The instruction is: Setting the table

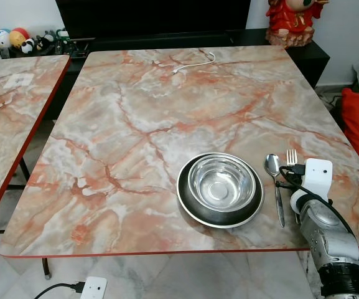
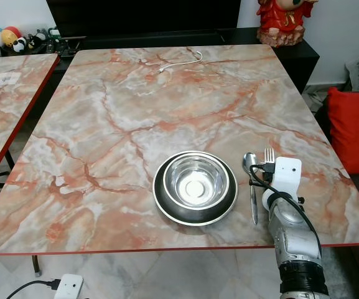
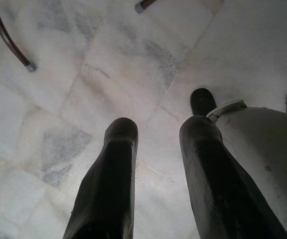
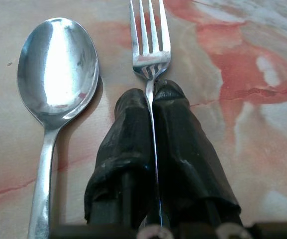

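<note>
Gripping the fork (image 4: 150, 47) by its handle, the right tool (image 4: 151, 97) sits just beside the spoon (image 4: 56, 69).

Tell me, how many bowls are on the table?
1. The steel bowl sits in the dark plate, left of the spoon and fork.

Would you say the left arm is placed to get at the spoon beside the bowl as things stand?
Probably not yet. The left gripper hangs open over the floor, off the table, and the bowl on its plate lies between the robot's left side and the spoon. The right gripper, shut on the fork, sits beside it.
</note>
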Motion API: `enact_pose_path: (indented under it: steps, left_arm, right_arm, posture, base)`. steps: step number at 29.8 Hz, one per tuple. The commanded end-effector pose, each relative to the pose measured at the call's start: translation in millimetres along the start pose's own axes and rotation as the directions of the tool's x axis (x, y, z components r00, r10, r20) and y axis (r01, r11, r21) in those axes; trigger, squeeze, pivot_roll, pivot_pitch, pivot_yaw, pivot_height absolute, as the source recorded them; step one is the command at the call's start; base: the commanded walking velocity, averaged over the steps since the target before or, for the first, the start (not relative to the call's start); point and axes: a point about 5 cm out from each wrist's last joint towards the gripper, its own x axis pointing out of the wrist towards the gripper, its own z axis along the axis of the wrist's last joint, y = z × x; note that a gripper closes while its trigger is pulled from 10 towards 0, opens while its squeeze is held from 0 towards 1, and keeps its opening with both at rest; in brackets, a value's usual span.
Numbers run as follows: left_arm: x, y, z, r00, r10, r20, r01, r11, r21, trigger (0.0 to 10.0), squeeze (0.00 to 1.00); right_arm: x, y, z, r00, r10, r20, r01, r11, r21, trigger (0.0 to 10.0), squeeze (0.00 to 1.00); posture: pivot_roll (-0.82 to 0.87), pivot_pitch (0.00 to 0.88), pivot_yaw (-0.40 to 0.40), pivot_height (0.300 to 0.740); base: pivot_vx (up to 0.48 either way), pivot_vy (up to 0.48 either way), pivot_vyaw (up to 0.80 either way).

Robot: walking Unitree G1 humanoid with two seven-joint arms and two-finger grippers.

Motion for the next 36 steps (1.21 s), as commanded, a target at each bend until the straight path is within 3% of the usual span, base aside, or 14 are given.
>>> enact_pose_path:
  steps: [1, 2, 7, 8, 9, 10, 11, 17, 29, 30, 31, 32, 33, 36]
  left_arm:
    - [-2.3, 1.3, -10, 0.999, 0.005, -0.033, -0.005, 1.000, 0.009, 10.0, 0.00]
    - [-2.4, 1.8, -10, 0.999, 0.006, -0.032, -0.005, 1.000, 0.009, 10.0, 0.00]
    - [-2.7, 3.9, -10, 0.999, 0.007, -0.032, -0.006, 1.000, 0.008, 10.0, 0.00]
    - [-2.9, 4.6, -10, 0.999, 0.007, -0.031, -0.007, 1.000, 0.007, 10.0, 0.00]
    - [-2.9, 5.0, -10, 0.999, 0.007, -0.031, -0.007, 1.000, 0.007, 10.0, 0.00]
    - [-2.9, 5.0, -10, 0.999, 0.007, -0.031, -0.007, 1.000, 0.007, 10.0, 0.00]
    - [-2.9, 5.3, -10, 1.000, 0.007, -0.031, -0.007, 1.000, 0.006, 10.0, 0.00]
    - [-2.8, 7.5, -9, 0.999, 0.010, -0.031, -0.009, 1.000, 0.007, 10.0, 0.00]
    - [-3.3, 15.7, -8, 1.000, 0.016, -0.021, -0.016, 1.000, 0.007, 10.0, 0.00]
    - [-3.3, 14.9, -8, 1.000, 0.016, -0.021, -0.016, 1.000, 0.009, 10.0, 0.00]
    - [-3.3, 14.6, -8, 1.000, 0.016, -0.021, -0.016, 1.000, 0.009, 10.0, 0.00]
    - [-3.2, 14.0, -8, 1.000, 0.016, -0.021, -0.016, 1.000, 0.009, 10.0, 0.00]
    - [-3.0, 11.4, -8, 1.000, 0.014, -0.021, -0.014, 1.000, 0.010, 10.0, 0.00]
    - [-2.5, 7.4, -8, 1.000, 0.011, -0.020, -0.011, 1.000, 0.010, 10.0, 0.00]
  right_arm:
    - [-1.8, 0.0, -15, 0.998, -0.002, -0.062, 0.003, 1.000, 0.012, 10.0, 0.04]
    - [-1.8, 0.1, -15, 0.998, -0.001, -0.060, 0.002, 1.000, 0.013, 10.0, 0.14]
    - [-2.0, 0.1, -15, 0.998, 0.000, -0.058, 0.001, 1.000, 0.014, 10.0, 0.15]
    - [-2.2, 0.5, -16, 0.998, 0.000, -0.062, 0.001, 1.000, 0.016, 10.0, 0.60]
    - [-2.4, 1.1, -17, 0.998, 0.003, -0.067, -0.002, 1.000, 0.019, 10.0, 0.80]
    - [-2.5, 1.4, -18, 0.998, 0.005, -0.069, -0.004, 1.000, 0.021, 10.0, 0.80]
    - [-2.8, 1.2, -19, 0.997, 0.005, -0.072, -0.004, 1.000, 0.015, 10.0, 0.89]
    - [-4.4, -2.0, -21, 0.997, -0.017, -0.070, 0.019, 1.000, 0.017, 10.0, 0.88]
    - [-5.9, -3.1, -22, 0.997, -0.028, -0.075, 0.030, 0.999, 0.018, 10.0, 0.85]
    - [-5.8, -3.2, -22, 0.997, -0.030, -0.074, 0.031, 0.999, 0.018, 10.0, 0.71]
    - [-5.8, -3.2, -22, 0.997, -0.030, -0.073, 0.032, 0.999, 0.018, 10.0, 0.16]
    - [-5.7, -3.3, -21, 0.997, -0.031, -0.071, 0.033, 0.999, 0.018, 10.0, 0.16]
    - [-5.5, -3.4, -21, 0.997, -0.033, -0.069, 0.034, 0.999, 0.018, 10.0, 0.00]
    - [-5.4, -3.5, -21, 0.997, -0.034, -0.067, 0.036, 0.999, 0.018, 10.0, 0.00]
  posture:
    - [-0.10, 0.133, 0.039, 0.740]
    - [-0.10, 0.133, 0.039, 0.740]
    - [-0.10, 0.134, 0.040, 0.740]
    - [-0.10, 0.134, 0.040, 0.740]
    - [-0.10, 0.133, 0.039, 0.740]
    - [-0.10, 0.133, 0.039, 0.740]
    - [-0.10, 0.134, 0.039, 0.740]
    - [-0.10, 0.130, 0.040, 0.740]
    - [-0.10, 0.129, 0.041, 0.740]
    - [-0.10, 0.130, 0.040, 0.740]
    - [-0.10, 0.130, 0.040, 0.740]
    - [-0.10, 0.130, 0.040, 0.740]
    - [-0.10, 0.130, 0.039, 0.740]
    - [-0.10, 0.129, 0.039, 0.740]
  base:
    - [0.000, 0.000, 0.00]
    - [0.000, 0.000, 0.00]
    - [0.000, 0.000, 0.00]
    - [0.000, 0.000, 0.00]
    - [0.000, 0.000, 0.00]
    - [0.000, 0.000, 0.00]
    - [0.000, 0.000, 0.00]
    - [0.000, 0.000, 0.00]
    - [0.000, 0.000, 0.00]
    - [0.000, 0.000, 0.00]
    - [0.000, 0.000, 0.00]
    - [0.000, 0.000, 0.00]
    - [0.000, 0.000, 0.00]
    - [0.000, 0.000, 0.00]
